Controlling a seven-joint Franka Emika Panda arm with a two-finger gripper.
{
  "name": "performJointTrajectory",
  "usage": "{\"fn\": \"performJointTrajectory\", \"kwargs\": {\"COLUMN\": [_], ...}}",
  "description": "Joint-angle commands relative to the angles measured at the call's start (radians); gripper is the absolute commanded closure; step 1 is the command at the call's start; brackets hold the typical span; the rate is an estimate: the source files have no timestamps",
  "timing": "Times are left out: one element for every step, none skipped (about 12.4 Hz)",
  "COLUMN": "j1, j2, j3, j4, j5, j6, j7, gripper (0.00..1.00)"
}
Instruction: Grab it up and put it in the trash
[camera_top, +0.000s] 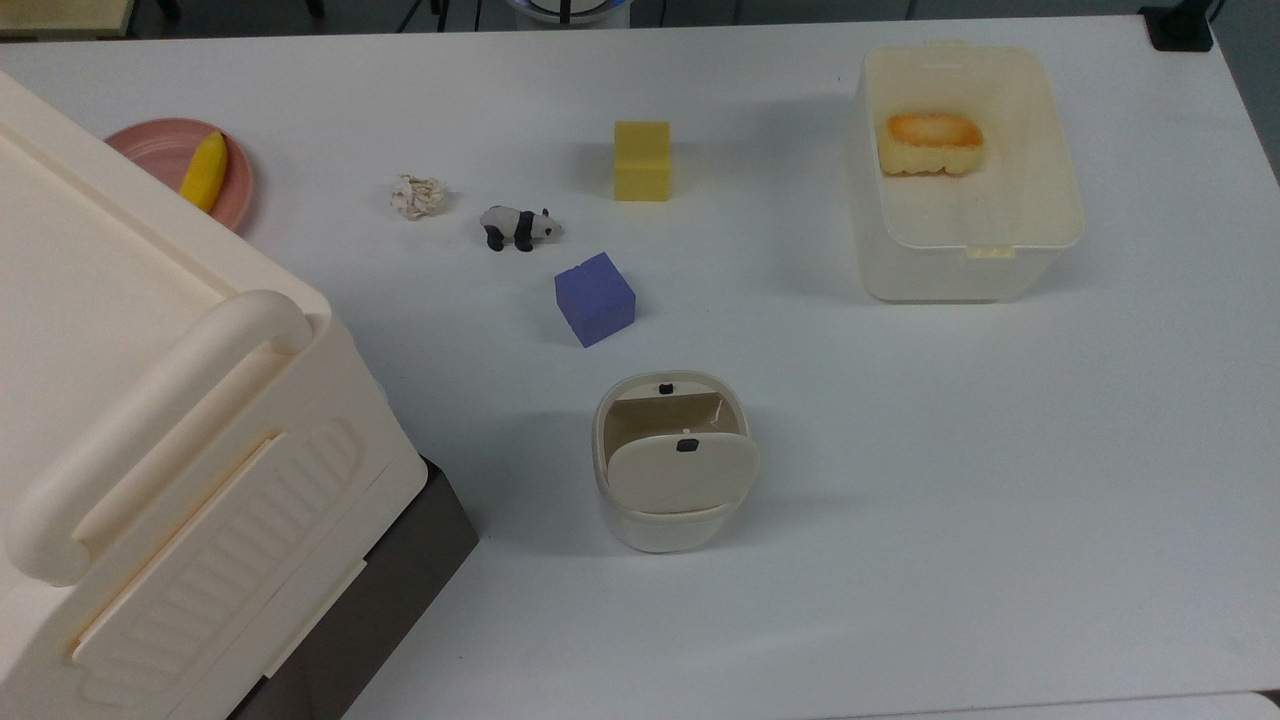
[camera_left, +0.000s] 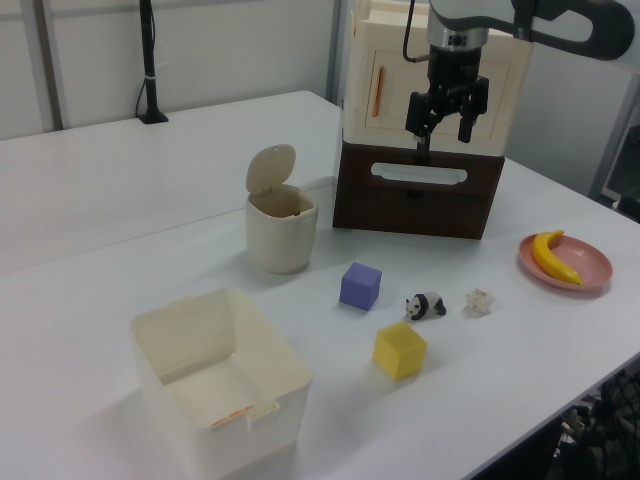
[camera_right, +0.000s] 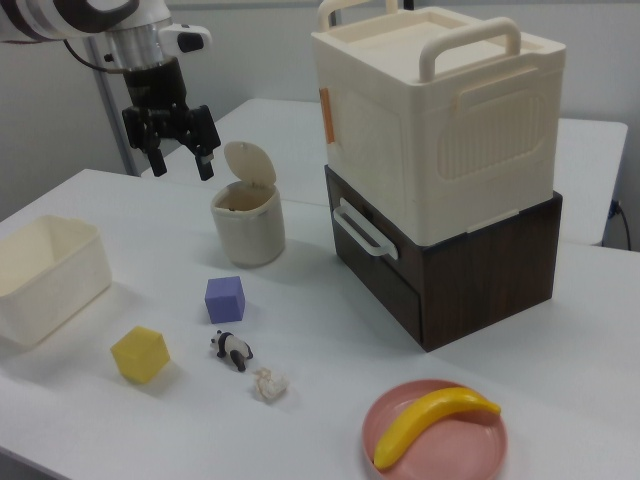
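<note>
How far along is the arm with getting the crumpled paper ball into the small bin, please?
Nothing looks done yet. The crumpled off-white paper ball lies on the white table beside the panda figurine. The gripper hangs open and empty, high above. The small cream bin has its flap up. Reaching, grasping, carrying and dropping remain.

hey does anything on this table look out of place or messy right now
Only the crumpled paper ball, loose litter lying on the table beside the toy panda. The small bin stands upright with its flap lid tipped open. Nothing is spilled or knocked over.
</note>
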Motion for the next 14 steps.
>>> {"fn": "performJointTrajectory", "kwargs": {"j1": [0.004, 0.004, 0.004, 0.004, 0.006, 0.006, 0.003, 0.003, 0.001, 0.000, -0.010, -0.014, -0.026, -0.039], "j2": [-0.022, -0.020, -0.020, -0.020, -0.020, -0.020, -0.023, -0.026, -0.029, -0.034, -0.063, -0.092, -0.116, -0.126], "j3": [0.000, 0.001, 0.001, 0.001, 0.003, 0.003, 0.001, 0.001, 0.001, 0.000, -0.002, -0.002, -0.002, -0.002], "j4": [-0.031, -0.031, -0.031, -0.030, -0.030, -0.031, -0.045, -0.072, -0.091, -0.112, -0.157, -0.206, -0.256, -0.287], "j5": [-0.020, -0.023, -0.023, -0.023, -0.023, -0.024, -0.024, -0.026, -0.026, -0.026, -0.027, -0.036, -0.050, -0.052], "j6": [0.034, 0.034, 0.034, 0.034, 0.036, 0.034, 0.033, 0.033, 0.025, 0.022, 0.025, 0.031, 0.033, 0.033], "j7": [-0.005, -0.005, -0.005, -0.005, -0.006, -0.006, -0.005, 0.002, 0.006, 0.006, 0.006, 0.003, 0.002, 0.000], "gripper": [0.00, 0.00, 0.00, 0.00, 0.00, 0.00, 0.00, 0.00, 0.00, 0.00, 0.00, 0.00, 0.00, 0.00]}}
